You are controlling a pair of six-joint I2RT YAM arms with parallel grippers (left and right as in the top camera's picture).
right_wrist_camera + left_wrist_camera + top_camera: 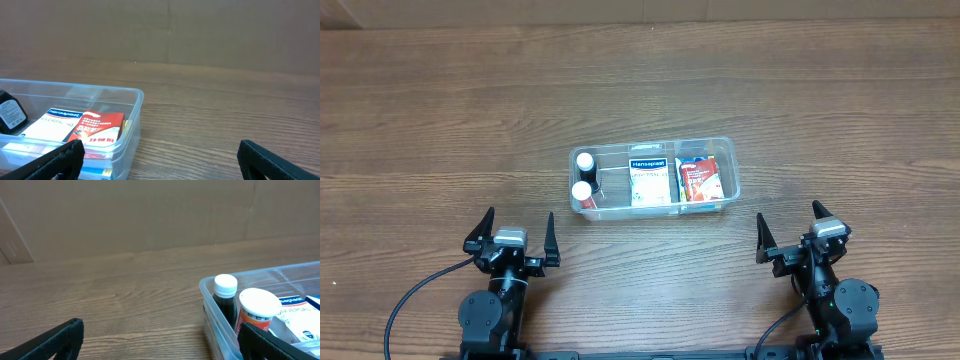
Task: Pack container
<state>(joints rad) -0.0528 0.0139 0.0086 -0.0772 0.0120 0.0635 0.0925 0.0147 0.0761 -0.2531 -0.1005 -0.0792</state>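
The clear plastic container (725, 150) sits mid-table. Inside it are two white-capped bottles (584, 161) at the left end, a white Hansaplast box (649, 181) in the middle and a red box (698, 180) at the right. My left gripper (511, 231) is open and empty at the near left, short of the container. My right gripper (790, 229) is open and empty at the near right. The left wrist view shows the container's left end (212, 307) and both bottles (226, 297). The right wrist view shows the container's right end (134, 112) with the red box (96, 128).
The wooden table (440, 120) runs out on all sides of the container. A brown cardboard wall (150, 210) stands behind the table's far edge.
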